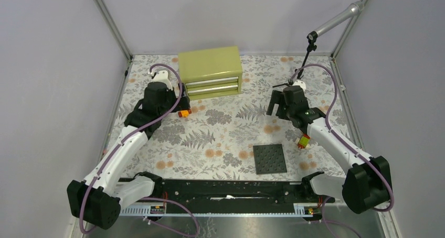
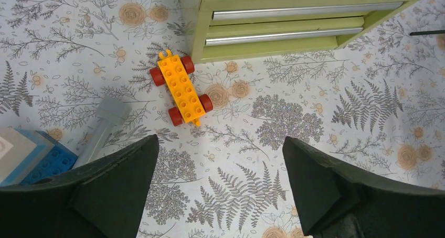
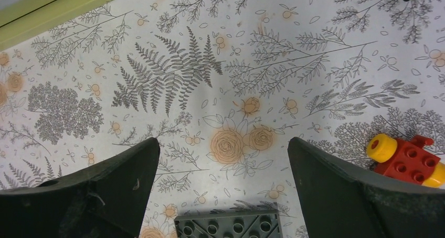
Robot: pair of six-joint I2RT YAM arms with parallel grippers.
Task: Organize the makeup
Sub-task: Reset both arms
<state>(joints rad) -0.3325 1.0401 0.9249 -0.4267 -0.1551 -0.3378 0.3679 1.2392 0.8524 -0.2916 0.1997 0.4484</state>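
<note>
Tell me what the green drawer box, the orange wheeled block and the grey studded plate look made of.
The green drawer box: probably painted sheet metal, satin olive, with bright silvery drawer strips. The orange wheeled block: glossy moulded plastic, with round studs and red wheels. The grey studded plate: plastic, matte dark grey, with moulded stud rows.

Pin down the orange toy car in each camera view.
Top external: orange toy car left of centre, below the left end of the green drawer cabinet.
Left wrist: car upper left of centre, beside the cabinet's corner.
Right wrist: not in it.
Shared landmark: the cabinet, in all three views.
</note>
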